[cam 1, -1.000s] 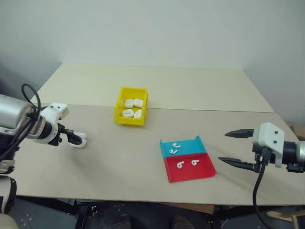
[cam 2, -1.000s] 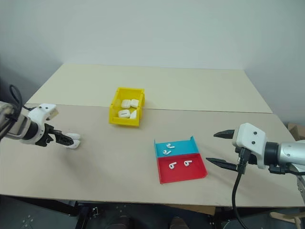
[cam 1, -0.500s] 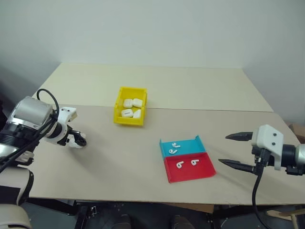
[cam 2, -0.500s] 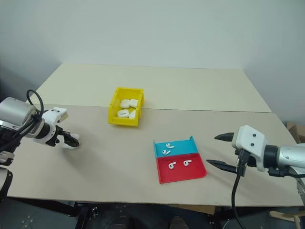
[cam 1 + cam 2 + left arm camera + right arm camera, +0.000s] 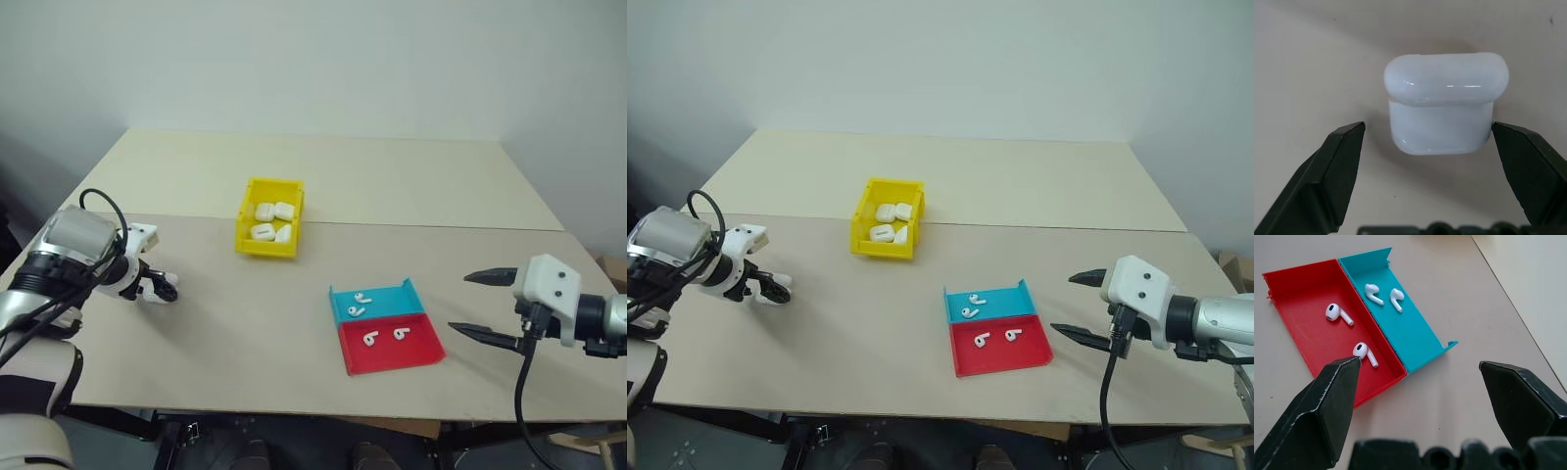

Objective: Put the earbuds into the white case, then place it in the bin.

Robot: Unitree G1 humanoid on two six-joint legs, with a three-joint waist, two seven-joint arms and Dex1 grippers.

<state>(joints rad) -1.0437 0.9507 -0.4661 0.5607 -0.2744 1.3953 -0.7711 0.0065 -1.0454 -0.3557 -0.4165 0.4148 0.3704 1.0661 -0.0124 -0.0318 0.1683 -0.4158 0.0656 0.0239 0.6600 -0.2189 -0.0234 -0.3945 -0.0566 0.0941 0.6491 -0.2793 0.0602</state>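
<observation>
- Descent: the left end effector (image 5: 1425, 147) has lowered around the white case (image 5: 1444, 103) on the surface (image 5: 245, 323), fingers spread, one either side, not yet pinching.
- Grasp looks imminent.
- Right end effector (image 5: 485, 305) spread, hovering beside trays holding the earbuds (image 5: 1383, 296); yellow bin (image 5: 269, 231) well apart.

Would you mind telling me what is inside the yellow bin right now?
The yellow bin holds four white cases, all closed. Whether earbuds sit inside them cannot be seen.

Blue tray (image 5: 377, 304) touching red tray (image 5: 392, 354); beige table (image 5: 392, 176)
</observation>
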